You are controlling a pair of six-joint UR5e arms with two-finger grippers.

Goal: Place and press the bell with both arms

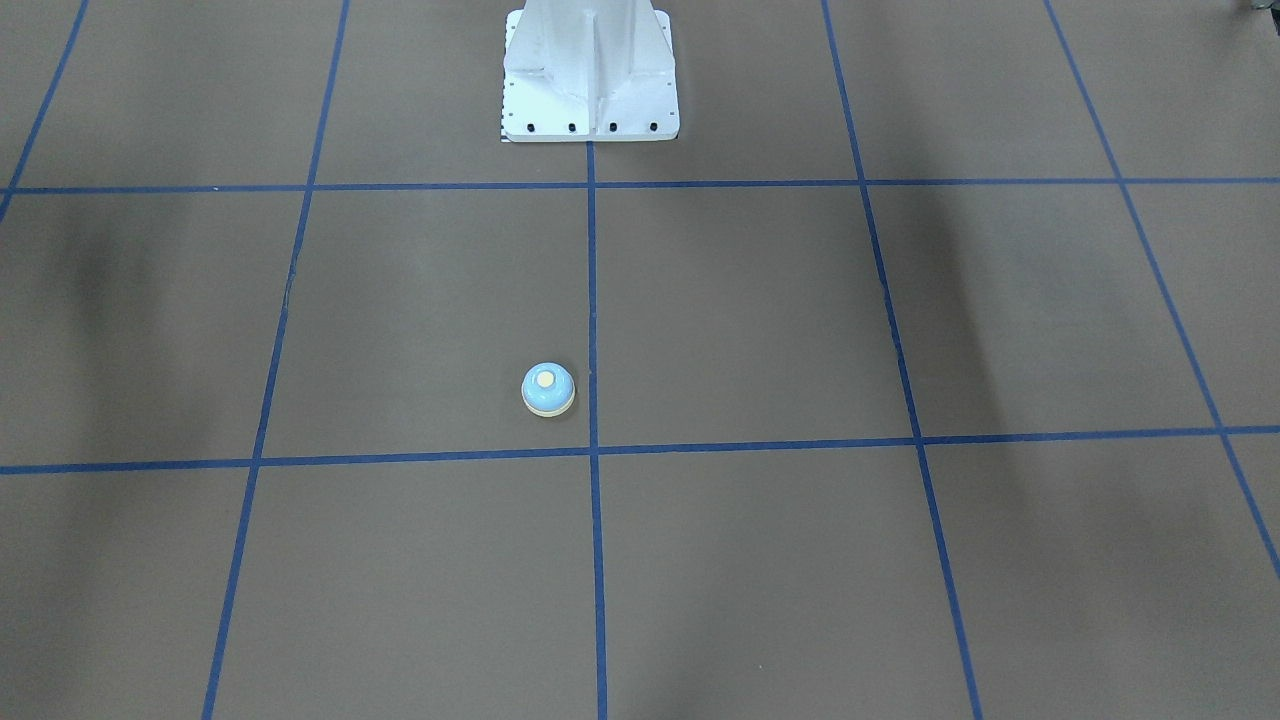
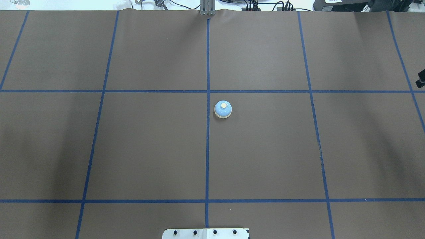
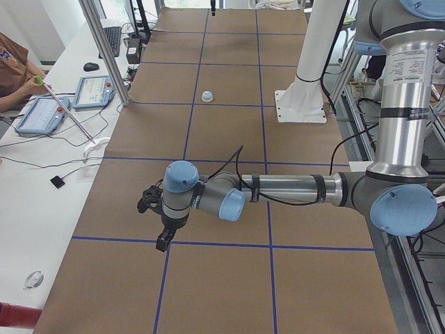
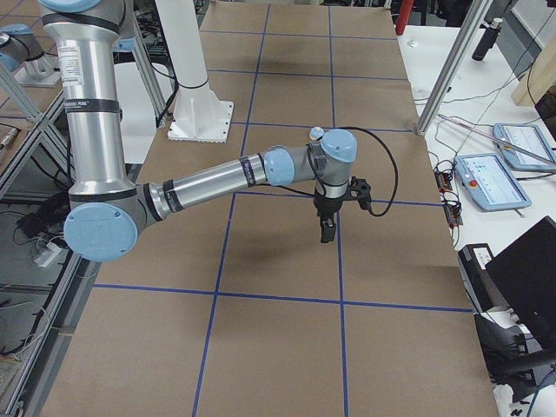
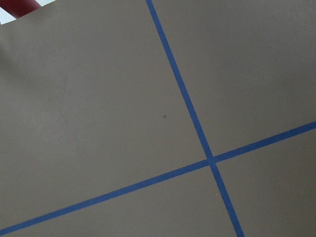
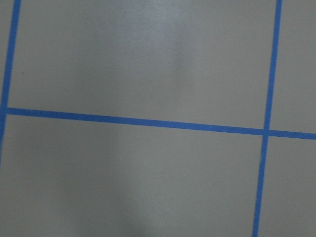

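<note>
**Blue bell alone at mid-tabletop, both arms held off to the sides**

A wide brown tabletop (image 2: 149, 149) is divided into large squares by blue tape lines (image 2: 207, 149); a white bolted pedestal (image 1: 590, 70) stands at the robot's edge, on the centre line.

The left arm (image 3: 292, 189) stretches out level above the tabletop in the near side view, with its wrist bent downward; the right arm (image 4: 208, 178) does the same in the opposite side view; only a bit of a gripper appears at the right edge of the overhead and front-facing views.

The bell (image 2: 222, 109), a small light-blue dome with a cream button and cream rim, sits upright on the tabletop; it is just beside the centre tape line, on the robot's right of it, and near the cross line on its far side from the pedestal; nothing touches it.

The left fingers (image 3: 164, 241) point down above a tape line, well apart from the bell; the right fingers (image 4: 327, 230) also point down; both pairs are wide open; both wrist cameras show only brown surface and crossing tape.
</note>
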